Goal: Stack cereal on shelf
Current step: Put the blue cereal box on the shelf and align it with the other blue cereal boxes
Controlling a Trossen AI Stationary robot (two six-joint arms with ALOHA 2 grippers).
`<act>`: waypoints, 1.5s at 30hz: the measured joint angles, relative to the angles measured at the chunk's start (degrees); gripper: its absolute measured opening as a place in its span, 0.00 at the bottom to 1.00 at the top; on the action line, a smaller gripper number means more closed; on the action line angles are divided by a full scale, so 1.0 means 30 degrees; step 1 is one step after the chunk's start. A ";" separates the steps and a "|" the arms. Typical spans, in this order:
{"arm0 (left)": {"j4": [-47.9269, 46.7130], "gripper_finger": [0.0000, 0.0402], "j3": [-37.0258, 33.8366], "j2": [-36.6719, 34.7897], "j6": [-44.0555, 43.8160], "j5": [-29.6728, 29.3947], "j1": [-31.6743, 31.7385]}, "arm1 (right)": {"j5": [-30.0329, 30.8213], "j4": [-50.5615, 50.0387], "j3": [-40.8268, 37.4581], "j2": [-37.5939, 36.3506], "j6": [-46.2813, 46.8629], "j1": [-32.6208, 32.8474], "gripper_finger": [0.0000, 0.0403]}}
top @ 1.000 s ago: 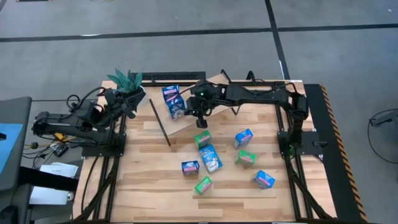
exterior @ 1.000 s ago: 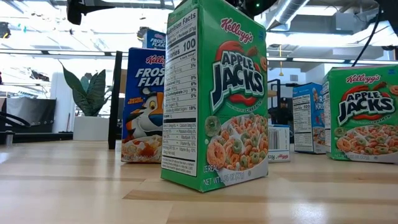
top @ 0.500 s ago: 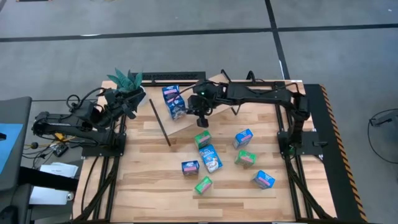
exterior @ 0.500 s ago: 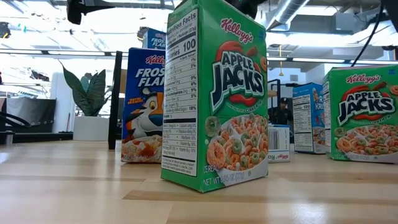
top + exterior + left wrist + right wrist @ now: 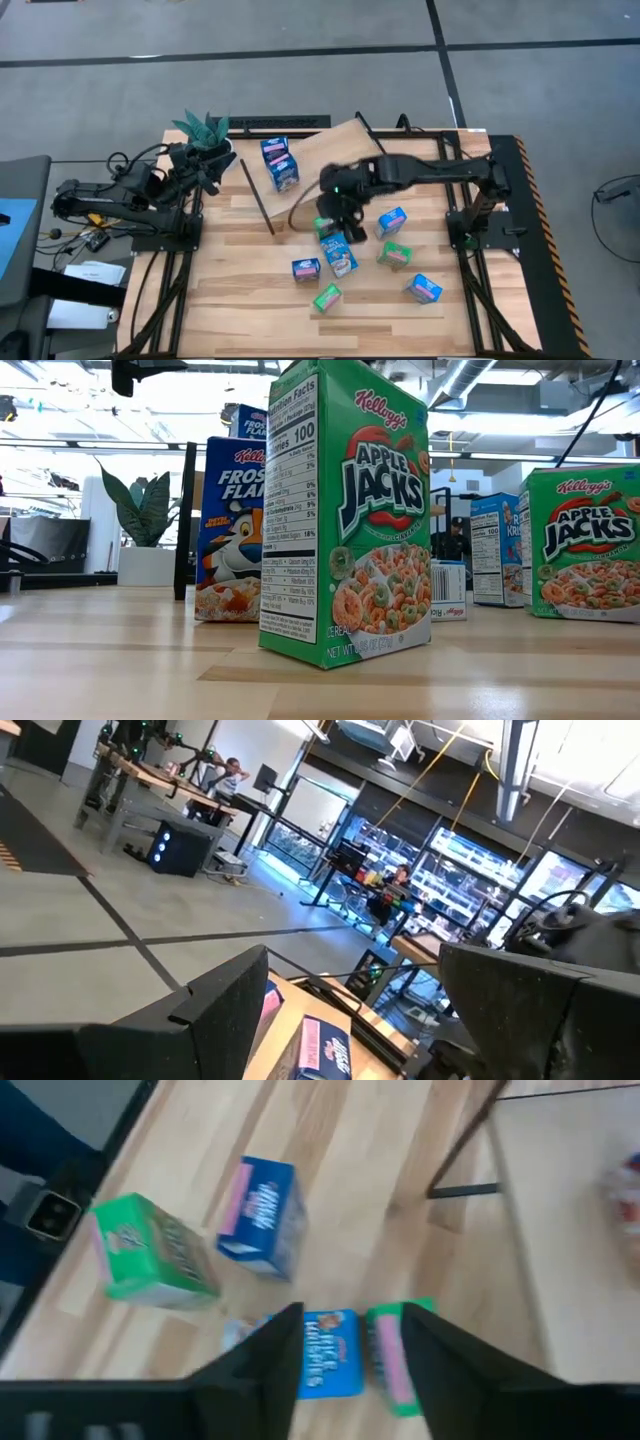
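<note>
The shelf (image 5: 345,140), a tilted light board on black rod legs, stands at the table's far middle. Two blue cereal boxes (image 5: 280,162) lie on its left part. Several loose boxes, blue and green, sit on the tabletop nearer the front. Among them are a green box (image 5: 325,226) and a blue one (image 5: 340,255). My right gripper (image 5: 333,212) hovers open above these two; the right wrist view shows the blue box (image 5: 325,1355) and the green box (image 5: 395,1355) past its spread fingers (image 5: 350,1355). My left gripper (image 5: 208,168) waits open at the far left, beside the plant.
A potted plant (image 5: 203,130) stands at the far left corner. The shelf's black rod leg (image 5: 257,197) slants across the table left of the loose boxes. In the low view a green box (image 5: 345,510) stands close in front, with a blue one (image 5: 235,530) behind.
My right gripper has swung away from the blue boxes on the shelf, toward the table's near edge and a little right. It now hangs over the loose boxes. The two blue boxes stay on the shelf.
</note>
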 joint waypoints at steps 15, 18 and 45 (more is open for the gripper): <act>-0.1500 0.70 0.0000 -0.0007 -0.0541 0.0208 0.0001 | 0.2948 0.3400 -0.0007 0.2109 0.5546 0.3367 0.63; -0.1484 0.70 0.0000 -0.0007 -0.0994 0.1032 0.0001 | 0.2978 0.3662 -0.0015 0.2528 0.5946 0.3801 0.63; -0.2359 0.70 0.0000 0.0007 -0.2572 0.2509 -0.0007 | 0.3316 0.4604 0.0005 0.3576 0.5765 0.4821 0.64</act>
